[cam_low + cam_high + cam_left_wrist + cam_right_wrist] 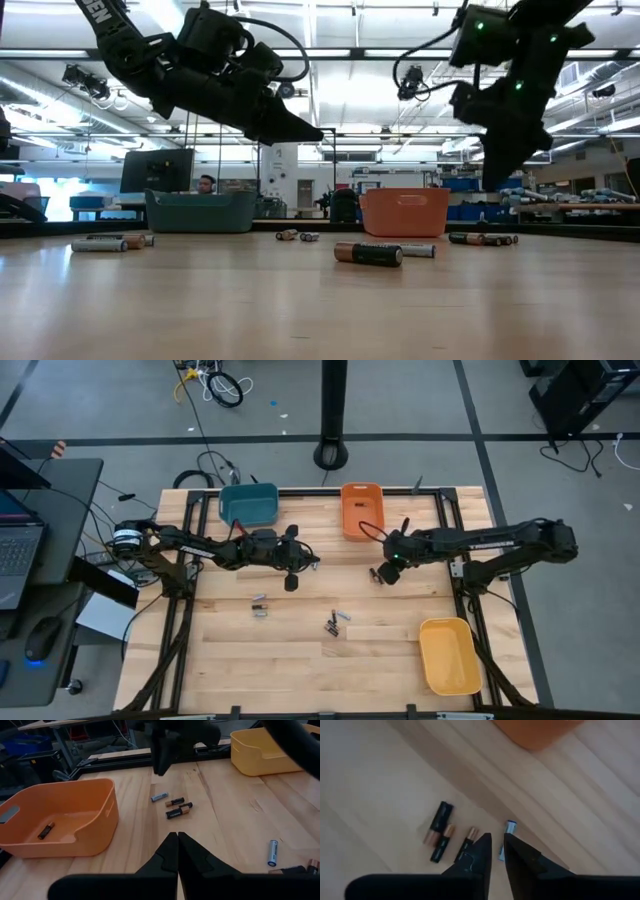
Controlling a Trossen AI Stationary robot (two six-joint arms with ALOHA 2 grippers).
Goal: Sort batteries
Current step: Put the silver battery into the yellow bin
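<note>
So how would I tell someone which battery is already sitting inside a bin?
Start at the orange bin at the table's far edge, next to the teal bin. On its floor lies a single battery, dark with a copper end. Every other battery in view lies loose on the bare wood; this one alone has walls around it.

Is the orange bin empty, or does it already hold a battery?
Not empty: the left wrist view shows one dark battery lying on the floor of the orange bin.
</note>
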